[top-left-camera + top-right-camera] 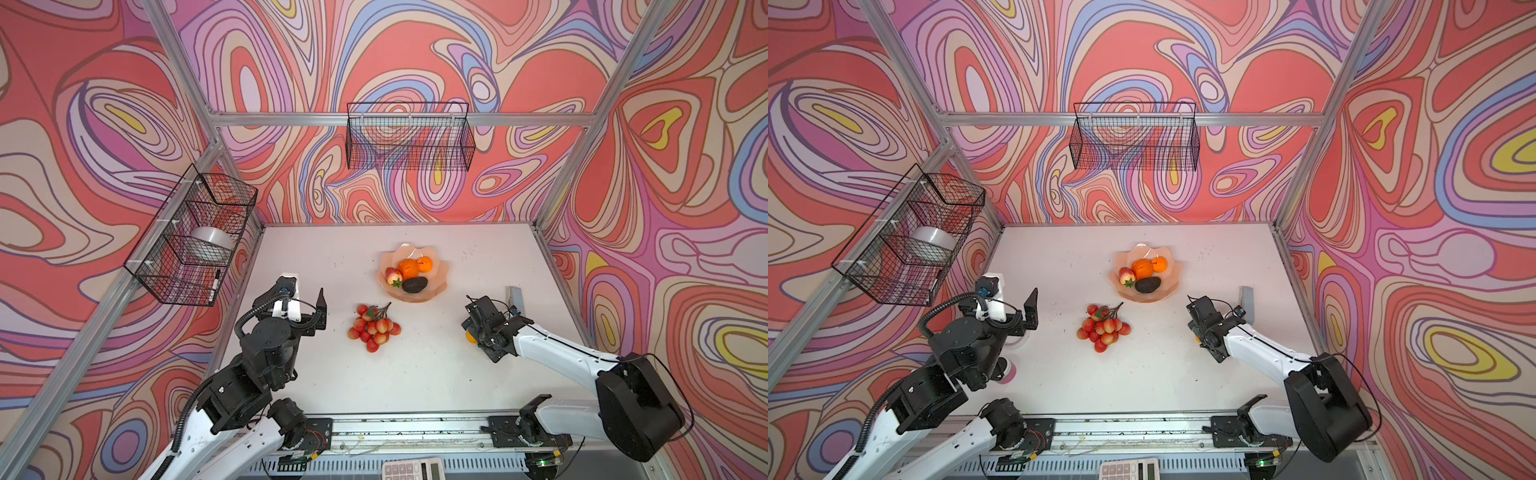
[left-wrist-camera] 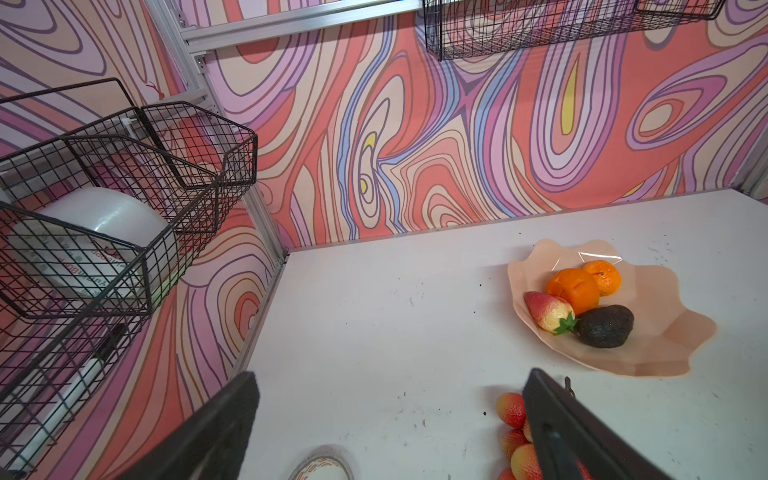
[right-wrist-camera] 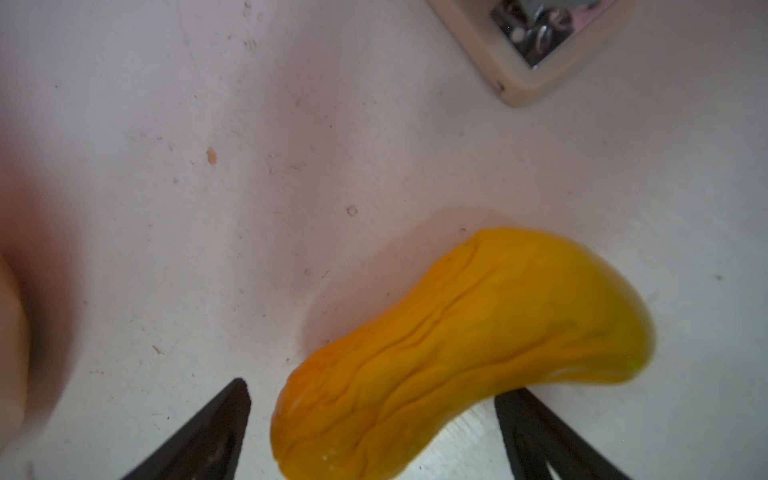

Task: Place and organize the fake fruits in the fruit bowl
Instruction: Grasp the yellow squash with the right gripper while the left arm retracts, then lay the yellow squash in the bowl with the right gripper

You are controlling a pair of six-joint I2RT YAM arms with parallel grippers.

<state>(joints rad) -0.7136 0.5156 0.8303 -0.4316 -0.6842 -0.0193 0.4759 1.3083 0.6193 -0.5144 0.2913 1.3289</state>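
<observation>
Since the peach (image 1: 392, 275), two oranges (image 1: 408, 269) and avocado (image 1: 414, 284) lie in the fruit bowl (image 1: 437, 279), the step in hand is judged to be the pick-up of the long yellow-orange fruit (image 3: 461, 353).

Left of the bowl, on its robot side, the left gripper (image 2: 392, 376) hovers with its fingers (image 2: 224, 419) spread wide, holding nothing. The bunch of red-pink balls (image 1: 374, 328) lies on the surface (image 1: 415, 374) just off the bowl's near rim.

Right of the bowl, on its robot side, the right gripper (image 3: 376, 386) straddles the long fruit. Its fingers (image 3: 208, 428) stand apart on either side, not yet clamped.

Recommendation: close squarely across the narrow width near mid-length, since the wrinkled curved skin may slip out. Deposit in the bowl's bare right part.
</observation>
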